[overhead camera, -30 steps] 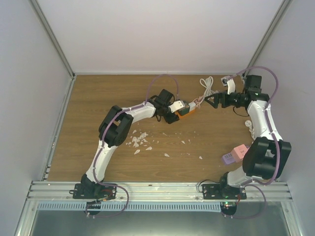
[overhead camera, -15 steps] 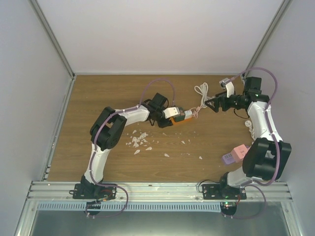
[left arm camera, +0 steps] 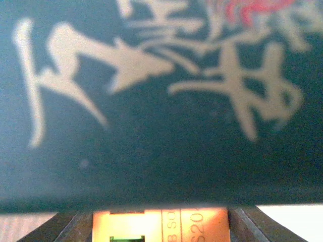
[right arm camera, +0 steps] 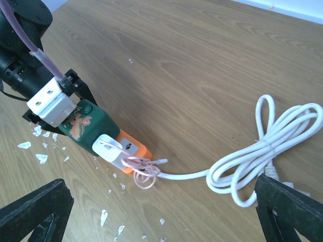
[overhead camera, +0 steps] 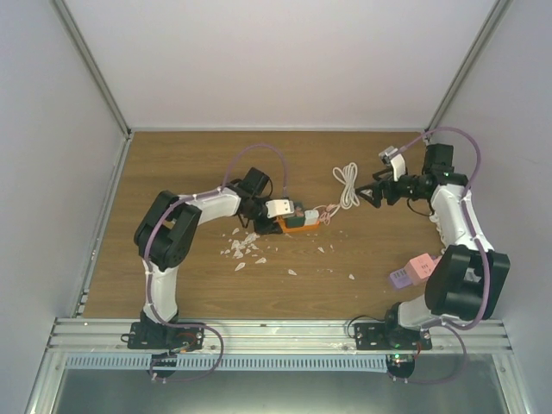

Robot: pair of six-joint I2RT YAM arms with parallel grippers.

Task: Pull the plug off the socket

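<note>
- The white plug (right arm camera: 108, 147) is seated in the top of the orange plastic socket block (right arm camera: 132, 151), not pulled free.
- The socket block lies flat near the middle of the brown wooden table (overhead camera: 172, 164). A dark green cover with cream markings (right arm camera: 88, 123) covers its left end.
- The left pincer (overhead camera: 287, 221) is clenched on the socket block at the green end. In the left wrist view its dark fingers (left arm camera: 75, 228) sit on either side of the orange body.
- A thin pink tie tangle (right arm camera: 144, 166) sits just beside the plug, where the white cable leaves it.
- That cable runs toward the right edge into a bundled white cable coil (right arm camera: 267, 146), which lies on the table toward the far edge.
- The right pincer (overhead camera: 369, 191) is released, its jaws spread wide and holding nothing. It hangs above the table just right of the coil, well apart from the socket block.
- White scraps (overhead camera: 244, 248) are scattered on the table between the socket block and the near edge.
- A pink block (overhead camera: 421, 263) and a purple block (overhead camera: 401, 278) touch each other near the near right corner.
</note>
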